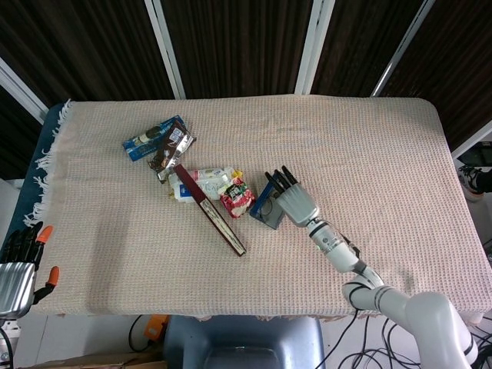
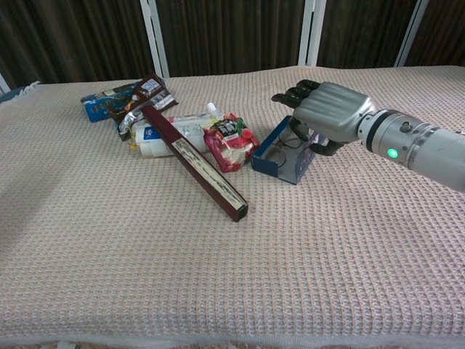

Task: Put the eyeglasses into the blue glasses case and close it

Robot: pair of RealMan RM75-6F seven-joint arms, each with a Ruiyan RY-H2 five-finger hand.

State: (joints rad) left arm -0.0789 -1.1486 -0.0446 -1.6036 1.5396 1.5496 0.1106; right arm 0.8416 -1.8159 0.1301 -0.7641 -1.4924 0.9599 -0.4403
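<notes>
Open blue rectangular glasses case [image 2: 280,155] mid-table; thin-framed eyeglasses [image 2: 294,138] seemingly inside, partly hidden. Right hand [image 2: 325,111] over lid, fingers curled; contact unclear. Lid closing remains. Left hand [image 1: 19,261] idle at table edge, empty.

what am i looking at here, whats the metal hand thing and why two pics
Both pictures show one moment from the robot's own two cameras: one on its head looking down, one on its chest looking across. The robot has two arms ending in mechanical hands. Its right hand is over the open blue case, with the eyeglasses seemingly inside; whether it grips anything is unclear. The left hand waits off the table, holding nothing. Also there: snack packets and a long dark box.
</notes>
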